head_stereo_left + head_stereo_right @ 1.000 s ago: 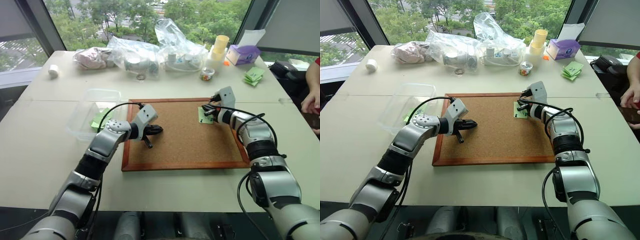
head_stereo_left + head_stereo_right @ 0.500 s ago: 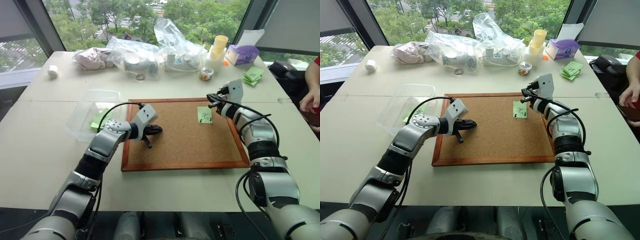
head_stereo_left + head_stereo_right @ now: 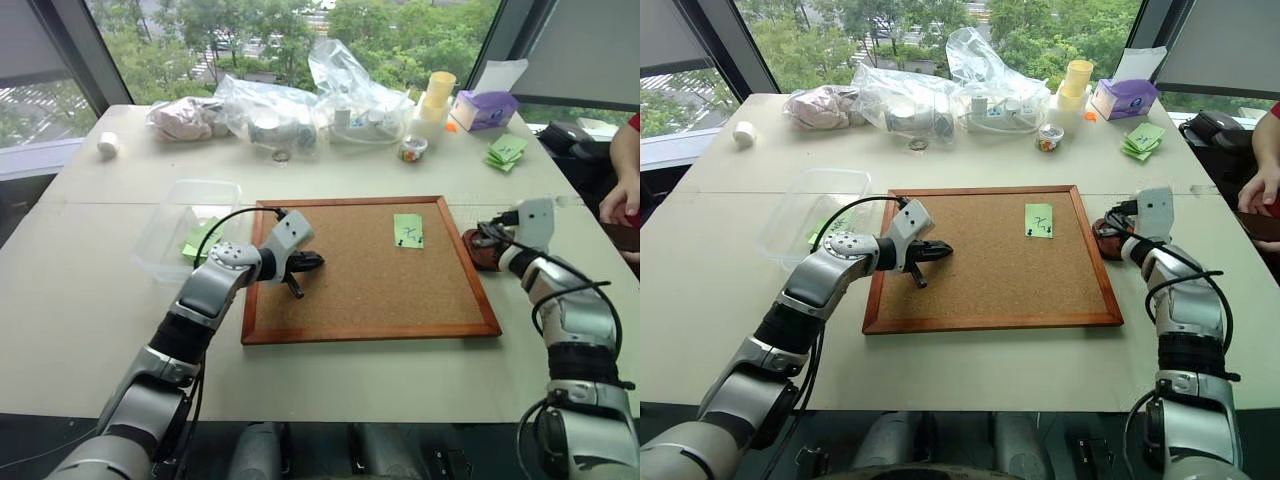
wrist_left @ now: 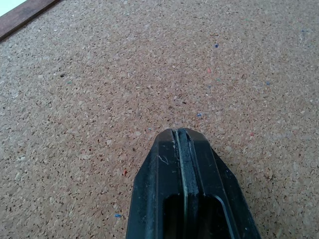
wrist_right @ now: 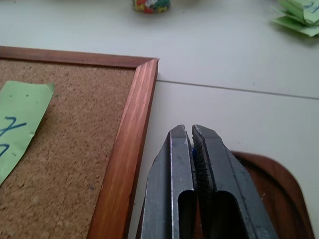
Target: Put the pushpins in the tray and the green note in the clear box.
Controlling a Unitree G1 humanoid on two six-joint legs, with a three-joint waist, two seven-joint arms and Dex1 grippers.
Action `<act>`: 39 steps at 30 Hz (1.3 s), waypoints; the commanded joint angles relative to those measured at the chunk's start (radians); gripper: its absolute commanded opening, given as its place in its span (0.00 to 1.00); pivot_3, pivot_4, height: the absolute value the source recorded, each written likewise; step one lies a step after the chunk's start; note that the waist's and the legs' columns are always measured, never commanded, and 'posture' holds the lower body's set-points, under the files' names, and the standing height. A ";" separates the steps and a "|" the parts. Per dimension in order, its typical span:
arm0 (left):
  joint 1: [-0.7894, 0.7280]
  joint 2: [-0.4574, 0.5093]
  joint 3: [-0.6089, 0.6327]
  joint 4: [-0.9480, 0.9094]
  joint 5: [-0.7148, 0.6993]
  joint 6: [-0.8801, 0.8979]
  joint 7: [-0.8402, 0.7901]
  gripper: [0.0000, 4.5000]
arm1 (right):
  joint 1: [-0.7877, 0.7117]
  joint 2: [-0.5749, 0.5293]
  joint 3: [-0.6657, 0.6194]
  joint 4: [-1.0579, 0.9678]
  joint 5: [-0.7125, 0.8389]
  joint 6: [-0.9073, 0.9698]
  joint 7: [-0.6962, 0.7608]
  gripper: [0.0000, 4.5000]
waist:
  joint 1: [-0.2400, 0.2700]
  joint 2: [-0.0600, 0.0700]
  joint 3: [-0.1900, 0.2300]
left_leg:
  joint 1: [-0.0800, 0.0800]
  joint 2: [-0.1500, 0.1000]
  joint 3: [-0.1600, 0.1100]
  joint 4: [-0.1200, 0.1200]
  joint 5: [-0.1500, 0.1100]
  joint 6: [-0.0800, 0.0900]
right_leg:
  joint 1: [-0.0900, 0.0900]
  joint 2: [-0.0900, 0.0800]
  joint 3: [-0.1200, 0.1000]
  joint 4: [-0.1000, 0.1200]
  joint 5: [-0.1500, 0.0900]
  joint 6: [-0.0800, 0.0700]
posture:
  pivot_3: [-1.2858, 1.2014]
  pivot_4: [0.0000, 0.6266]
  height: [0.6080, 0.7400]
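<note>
The green note (image 3: 408, 230) lies on the corkboard (image 3: 370, 270). The tray (image 5: 271, 186) beside the board is half hidden under the right gripper (image 5: 192, 137), its fingers pressed together around something blue, too small to identify. The left gripper (image 4: 180, 137), pressed together, hovers over cork.

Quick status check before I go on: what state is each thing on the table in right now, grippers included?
green note: flat on the corkboard, dark pins at its lower edge.
clear box: open, green paper inside.
tray: on the table beside the corkboard's right edge, under the right gripper.
left gripper: shut, over bare cork.
right gripper: shut, above the tray.
</note>
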 commanded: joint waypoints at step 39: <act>0.010 -0.006 -0.027 0.050 0.018 -0.018 -0.026 0.00 | -0.044 0.062 -0.247 -0.122 0.299 0.096 -0.086 0.98 | 0.004 0.000 0.000 | 0.000 -0.001 -0.001 0.000 0.000 0.001 | 0.001 0.000 0.000 -0.001 0.000 0.000 | 0.52 0.24 0.99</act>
